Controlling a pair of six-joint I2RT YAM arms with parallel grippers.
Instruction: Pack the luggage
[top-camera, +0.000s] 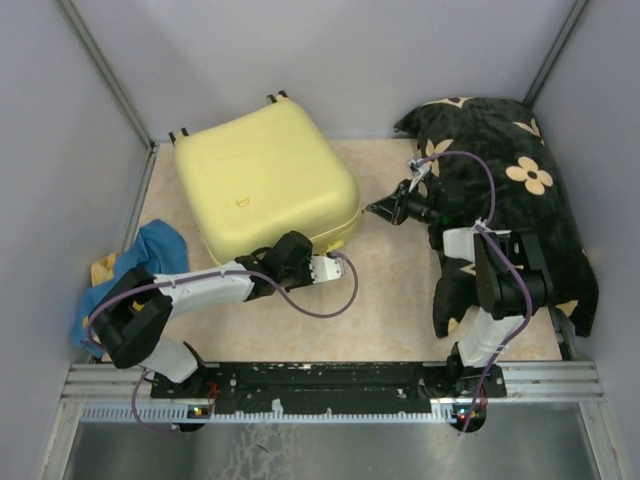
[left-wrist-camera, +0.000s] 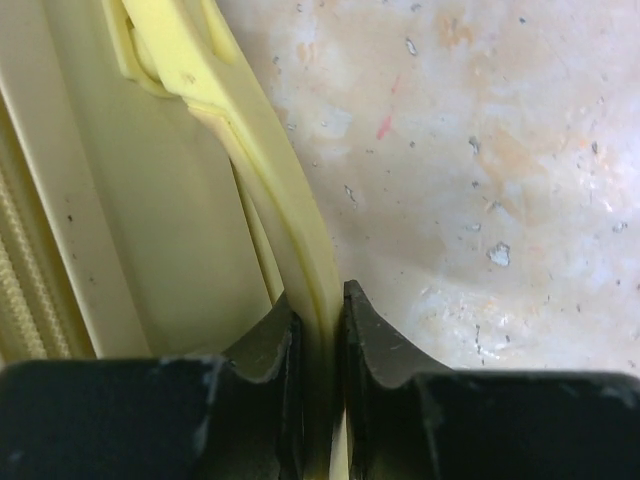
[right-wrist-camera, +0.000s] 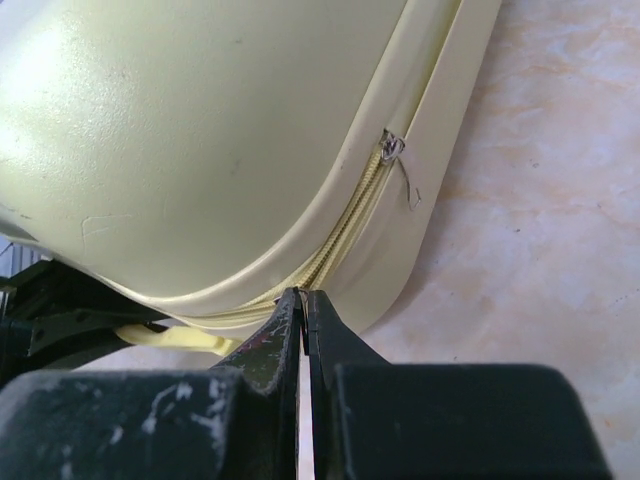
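Observation:
The pale yellow suitcase (top-camera: 265, 180) lies flat and closed at the back left of the table. My left gripper (top-camera: 320, 264) is at its near right corner, shut on the yellow handle (left-wrist-camera: 290, 200), which runs up between the fingers in the left wrist view (left-wrist-camera: 318, 300). My right gripper (top-camera: 378, 209) is shut just off the suitcase's right side. In the right wrist view its tips (right-wrist-camera: 304, 295) point at the zipper seam of the shell (right-wrist-camera: 200, 130), and the zipper slider (right-wrist-camera: 392, 147) sits farther along, untouched.
A big black cloth with beige flower motifs (top-camera: 510, 200) lies bunched at the right, under and behind the right arm. A blue cloth (top-camera: 150, 255) lies at the left edge beside the left arm. Grey walls enclose the table.

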